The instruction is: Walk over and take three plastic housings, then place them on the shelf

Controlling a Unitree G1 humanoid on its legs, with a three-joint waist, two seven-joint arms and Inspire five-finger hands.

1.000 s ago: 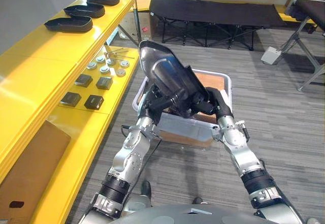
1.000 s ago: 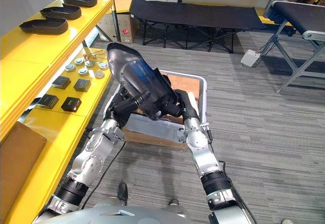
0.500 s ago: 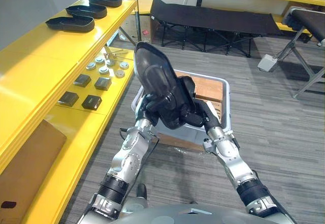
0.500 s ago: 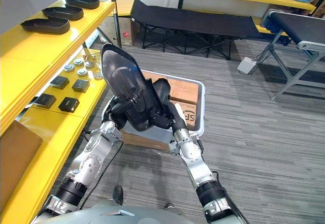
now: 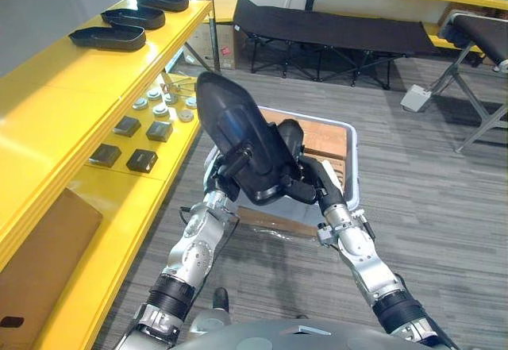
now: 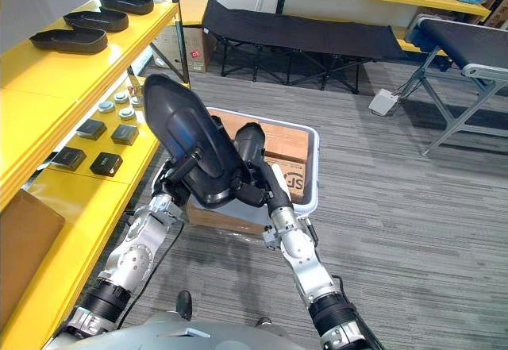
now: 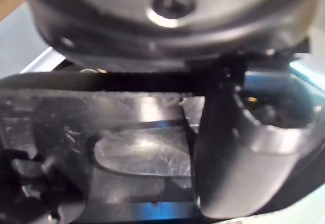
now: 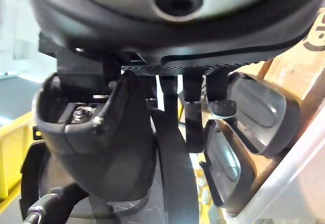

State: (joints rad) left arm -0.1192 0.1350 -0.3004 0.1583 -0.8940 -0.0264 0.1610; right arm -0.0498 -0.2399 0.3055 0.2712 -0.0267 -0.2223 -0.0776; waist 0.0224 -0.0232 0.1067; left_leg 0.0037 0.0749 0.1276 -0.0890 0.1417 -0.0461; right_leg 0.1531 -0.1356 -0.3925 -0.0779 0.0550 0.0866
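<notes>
I hold a black plastic housing tilted up on end above the white crate. My left hand grips its lower left side, with a finger curled across its hollow face; its thumb presses on the glossy housing surface. My right hand is shut on the housing's lower right edge, its thumb on one side of the rim. Two more housings lie in the crate beyond it. Three housings lie in a row on the top yellow shelf.
The crate holds cardboard and stands on the grey floor beside the rack. The lower shelf carries small black blocks and round metal parts. A brown box sits lower left. A folding cot stands behind.
The housing has swung to the left, toward the rack, and tipped flatter. My left hand's fingers have curled from straight onto it. The right hand keeps its grip.
</notes>
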